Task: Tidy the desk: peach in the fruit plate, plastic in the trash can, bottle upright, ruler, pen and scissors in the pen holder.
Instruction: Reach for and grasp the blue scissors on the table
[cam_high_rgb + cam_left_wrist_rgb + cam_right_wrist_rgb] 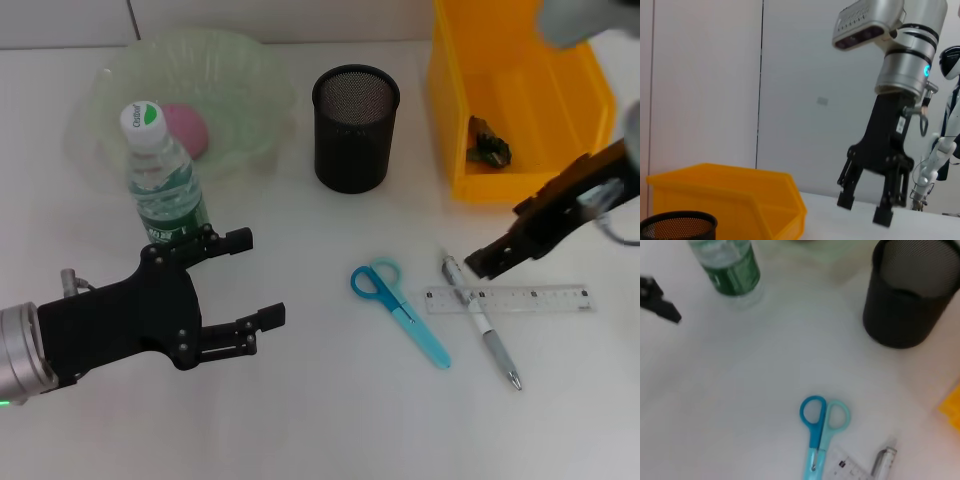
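A pink peach (186, 128) lies in the green fruit plate (245, 75). A clear bottle (160, 170) with a green label stands upright in front of the plate. Blue scissors (400, 308), a silver pen (482, 322) and a clear ruler (520, 299) lie on the table in front of the black mesh pen holder (355, 128); the pen crosses the ruler. Dark crumpled plastic (488, 146) lies in the yellow bin (460, 110). My left gripper (255, 278) is open and empty just right of the bottle. My right gripper (480, 262) is open and empty above the pen's top end.
The right wrist view shows the bottle (730, 267), pen holder (910, 295), scissors (820, 427), the ruler's end (847, 467) and the pen's top end (883, 460). The left wrist view shows my right gripper (863, 209) over the table, beside the yellow bin (725, 200).
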Controlling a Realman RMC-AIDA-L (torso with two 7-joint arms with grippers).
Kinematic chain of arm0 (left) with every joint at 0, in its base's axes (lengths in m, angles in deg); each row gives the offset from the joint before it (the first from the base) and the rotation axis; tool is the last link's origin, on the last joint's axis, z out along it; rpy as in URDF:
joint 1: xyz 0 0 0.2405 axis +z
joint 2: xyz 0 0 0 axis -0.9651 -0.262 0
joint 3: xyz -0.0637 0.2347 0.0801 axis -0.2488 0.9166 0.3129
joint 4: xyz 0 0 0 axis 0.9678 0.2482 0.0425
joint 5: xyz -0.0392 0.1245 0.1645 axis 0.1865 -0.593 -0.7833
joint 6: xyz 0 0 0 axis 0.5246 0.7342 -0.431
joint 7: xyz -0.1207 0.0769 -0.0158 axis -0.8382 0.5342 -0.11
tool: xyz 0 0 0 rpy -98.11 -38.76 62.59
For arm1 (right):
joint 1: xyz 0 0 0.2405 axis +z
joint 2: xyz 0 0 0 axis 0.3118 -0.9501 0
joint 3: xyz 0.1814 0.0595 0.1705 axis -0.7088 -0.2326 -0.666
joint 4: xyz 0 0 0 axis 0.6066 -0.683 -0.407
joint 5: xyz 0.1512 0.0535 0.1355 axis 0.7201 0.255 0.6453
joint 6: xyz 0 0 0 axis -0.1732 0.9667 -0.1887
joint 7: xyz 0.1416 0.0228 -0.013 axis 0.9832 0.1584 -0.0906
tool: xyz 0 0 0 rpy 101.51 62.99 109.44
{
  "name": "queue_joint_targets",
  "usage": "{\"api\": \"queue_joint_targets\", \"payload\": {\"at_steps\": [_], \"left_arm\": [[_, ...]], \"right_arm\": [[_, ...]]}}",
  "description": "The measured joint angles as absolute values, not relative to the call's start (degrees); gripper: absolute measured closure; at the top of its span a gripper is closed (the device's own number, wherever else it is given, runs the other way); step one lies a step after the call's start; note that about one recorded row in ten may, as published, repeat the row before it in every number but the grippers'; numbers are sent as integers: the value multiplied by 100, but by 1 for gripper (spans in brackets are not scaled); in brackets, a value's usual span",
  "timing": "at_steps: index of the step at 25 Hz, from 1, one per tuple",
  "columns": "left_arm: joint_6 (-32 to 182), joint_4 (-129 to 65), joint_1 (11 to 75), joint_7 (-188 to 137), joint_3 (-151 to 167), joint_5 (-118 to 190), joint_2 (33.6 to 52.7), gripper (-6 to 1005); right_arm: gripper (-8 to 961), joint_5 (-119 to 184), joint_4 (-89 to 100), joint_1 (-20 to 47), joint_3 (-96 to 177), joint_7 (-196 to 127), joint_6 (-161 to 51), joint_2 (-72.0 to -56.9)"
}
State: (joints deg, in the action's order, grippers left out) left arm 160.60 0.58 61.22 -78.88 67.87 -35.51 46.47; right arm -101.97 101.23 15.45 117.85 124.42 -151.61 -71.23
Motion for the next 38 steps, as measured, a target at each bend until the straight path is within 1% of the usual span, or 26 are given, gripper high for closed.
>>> {"api": "queue_joint_targets", "payload": {"at_steps": [7,13,26,38], "left_arm": [[16031,23,6106,-7897,6788,-3551,4647,134],[15921,-148,5963,-7897,6804,-3551,4653,135],[15880,-217,5961,-7896,6813,-3552,4653,135],[15866,-216,5959,-7896,6813,-3551,4653,135]], "right_arm": [[114,-10246,9268,1742,12711,12869,-14253,-7135],[115,-10124,8471,1938,13219,13139,-13379,-7150],[115,-9894,8228,1890,13430,13183,-12976,-7164],[118,-9927,7883,2002,13432,13186,-12599,-7157]]}}
